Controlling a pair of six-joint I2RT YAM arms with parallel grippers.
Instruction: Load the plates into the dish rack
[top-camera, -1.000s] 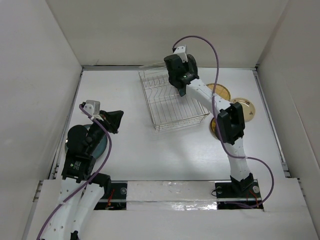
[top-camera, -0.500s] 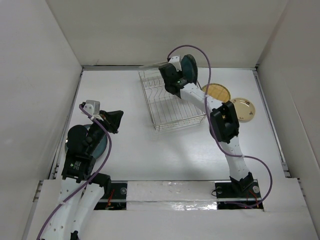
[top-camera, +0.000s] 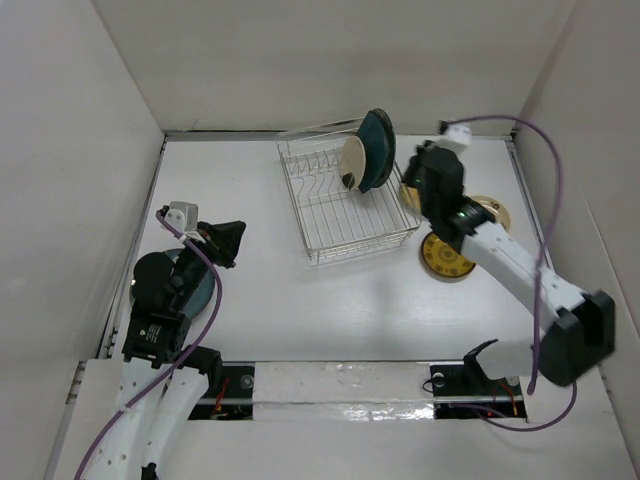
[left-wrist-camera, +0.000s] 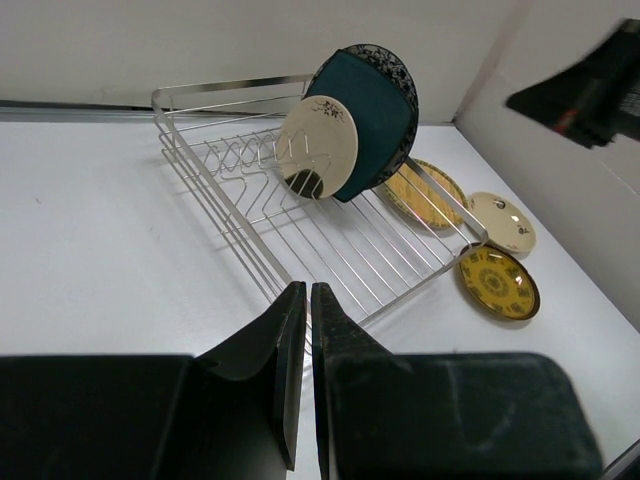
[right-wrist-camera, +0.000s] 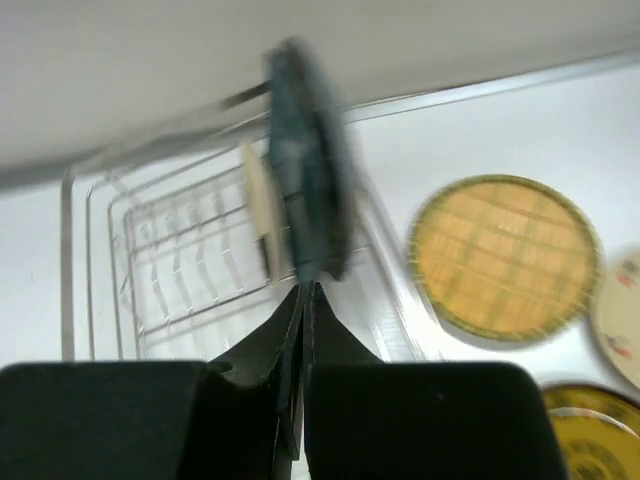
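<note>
Your left arm (top-camera: 155, 335) and right arm (top-camera: 505, 262) match: slim white link shells joined by chunky black joint housings, each mounted on a black base block (top-camera: 487, 362). A purple cable (top-camera: 552, 190) loops loosely along the right arm, and a second purple cable (top-camera: 214, 285) runs beside the left. A pale grey camera box (top-camera: 183, 214) sits at the left wrist, and a white camera box (top-camera: 458, 131) at the right. The left gripper (left-wrist-camera: 306, 292) and right gripper (right-wrist-camera: 302, 292) are matte black. Each has two flat, tapering fingers on a wide rectangular body.
</note>
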